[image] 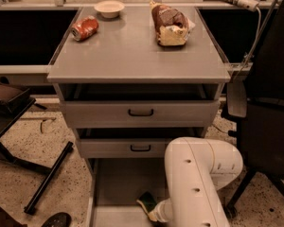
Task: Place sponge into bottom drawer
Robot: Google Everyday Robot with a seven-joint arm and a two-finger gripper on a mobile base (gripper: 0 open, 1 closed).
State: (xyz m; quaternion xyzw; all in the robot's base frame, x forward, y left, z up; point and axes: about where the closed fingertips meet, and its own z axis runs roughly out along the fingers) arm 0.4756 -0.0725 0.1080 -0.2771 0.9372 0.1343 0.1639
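Note:
The sponge, dark green top over pale yellow foam, is low inside the open bottom drawer, near the drawer's front. My white arm reaches down over the drawer's right side. The gripper is at the end of the arm right beside the sponge, mostly hidden behind the arm, and it seems to hold the sponge's right end.
The grey cabinet top carries a red can lying on its side, a small white bowl and a brown-and-cream bag. A black chair stands at the right. A dark stand leg lies at the left.

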